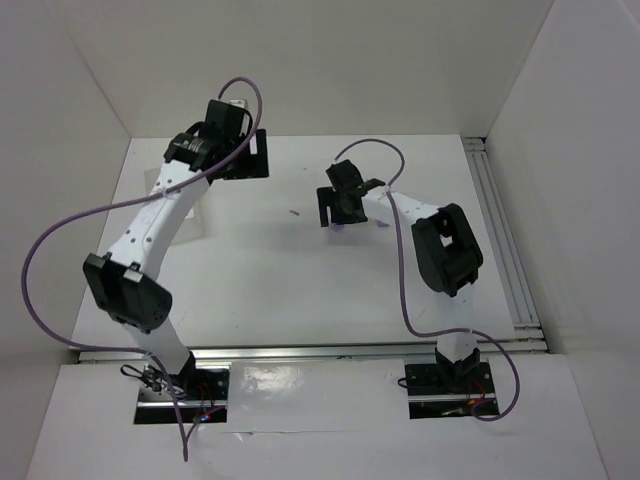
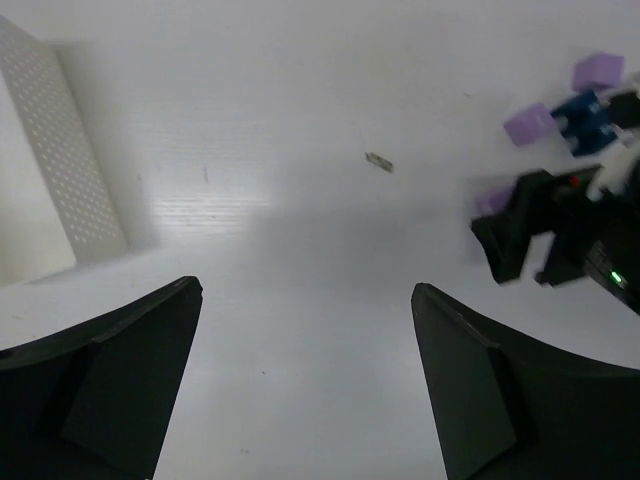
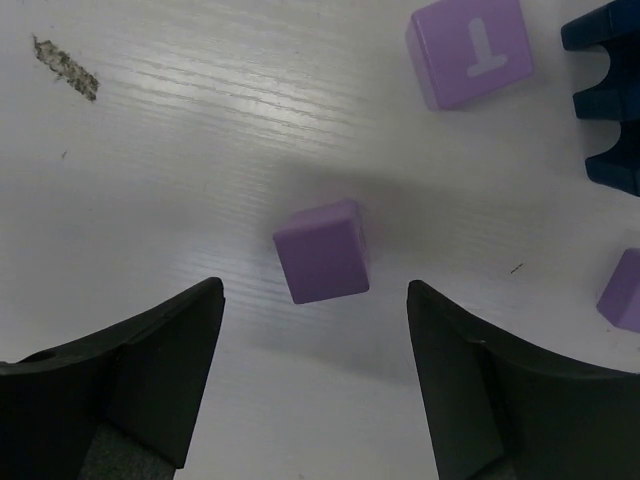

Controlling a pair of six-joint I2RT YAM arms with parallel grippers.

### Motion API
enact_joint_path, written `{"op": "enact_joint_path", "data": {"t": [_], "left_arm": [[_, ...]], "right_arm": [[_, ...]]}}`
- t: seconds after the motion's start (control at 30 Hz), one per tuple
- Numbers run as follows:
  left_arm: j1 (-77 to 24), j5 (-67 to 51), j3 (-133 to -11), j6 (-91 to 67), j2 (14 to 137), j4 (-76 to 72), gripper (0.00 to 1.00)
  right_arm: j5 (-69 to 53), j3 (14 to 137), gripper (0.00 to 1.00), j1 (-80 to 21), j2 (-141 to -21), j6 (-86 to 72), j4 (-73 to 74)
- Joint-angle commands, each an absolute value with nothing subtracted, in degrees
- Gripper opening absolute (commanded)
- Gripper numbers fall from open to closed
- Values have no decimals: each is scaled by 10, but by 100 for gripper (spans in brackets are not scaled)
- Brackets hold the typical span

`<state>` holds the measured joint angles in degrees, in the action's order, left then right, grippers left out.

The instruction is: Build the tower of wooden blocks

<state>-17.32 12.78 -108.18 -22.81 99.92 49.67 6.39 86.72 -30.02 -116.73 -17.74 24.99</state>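
Note:
In the right wrist view a light purple cube [image 3: 322, 250] lies on the white table just ahead of my open right gripper [image 3: 315, 293], between the finger lines and untouched. A purple block with a white T mark [image 3: 470, 48], a dark blue notched block [image 3: 610, 100] and another purple block [image 3: 625, 290] lie apart beyond it and to the right. From above, my right gripper [image 1: 337, 208] hovers mid-table over the cube. My left gripper [image 1: 245, 160] is open and empty at the back left. Its view [image 2: 306, 288] shows the blocks [image 2: 528, 124] far right.
A translucent white perforated box [image 2: 60, 170] stands left of the left gripper. A small dark speck of debris [image 1: 294, 212] lies mid-table and also shows in the left wrist view [image 2: 378, 161]. White walls enclose the table on three sides.

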Motion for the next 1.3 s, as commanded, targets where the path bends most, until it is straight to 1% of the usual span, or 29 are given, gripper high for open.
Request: {"op": "enact_joint_path", "data": {"t": [0.0,0.03,0.07,0.17,0.3,0.33,0.37,0.4,0.43,0.57,0.77,0.93,1.03,1.07,1.13,1.17,1.23,1.27], "left_arm": [[-196,120,-1019,-262,942,497,99],[-204,120,-998,-268,933,491,99],[-212,120,-991,-268,926,491,99],[-232,152,-976,-268,903,491,99],[-232,164,-971,-268,885,497,99],[-232,171,-971,-268,885,503,99],[-232,171,-971,-268,877,503,99],[-232,171,-966,-268,877,503,99],[-232,171,-966,-268,872,503,99],[-227,171,-948,-268,860,503,99],[-227,166,-937,-273,855,497,99],[-227,166,-932,-273,850,497,99],[-227,166,-932,-273,850,497,99],[-222,166,-932,-273,850,497,99],[-221,166,-932,-273,850,497,99],[-221,166,-932,-273,850,497,99],[-221,166,-926,-273,844,497,99],[-221,166,-926,-273,844,497,99]], "right_arm": [[57,899,80,-303,-1179,-159,226],[57,899,79,-308,-1179,-159,226],[57,899,74,-308,-1179,-159,221],[57,899,69,-308,-1190,-154,215],[52,904,57,-308,-1201,-154,215],[52,904,50,-308,-1207,-154,215],[52,904,48,-308,-1207,-154,215],[58,910,45,-314,-1207,-154,215],[58,910,36,-314,-1207,-160,215],[92,910,31,-333,-1201,-202,223],[145,915,31,-378,-1201,-312,262],[183,904,31,-405,-1196,-360,280],[183,892,37,-405,-1196,-380,280],[183,892,41,-405,-1196,-387,280],[183,898,64,-405,-1191,-387,286],[183,903,73,-410,-1191,-381,286],[199,913,84,-410,-1191,-371,301],[199,918,84,-405,-1184,-363,301]]}}
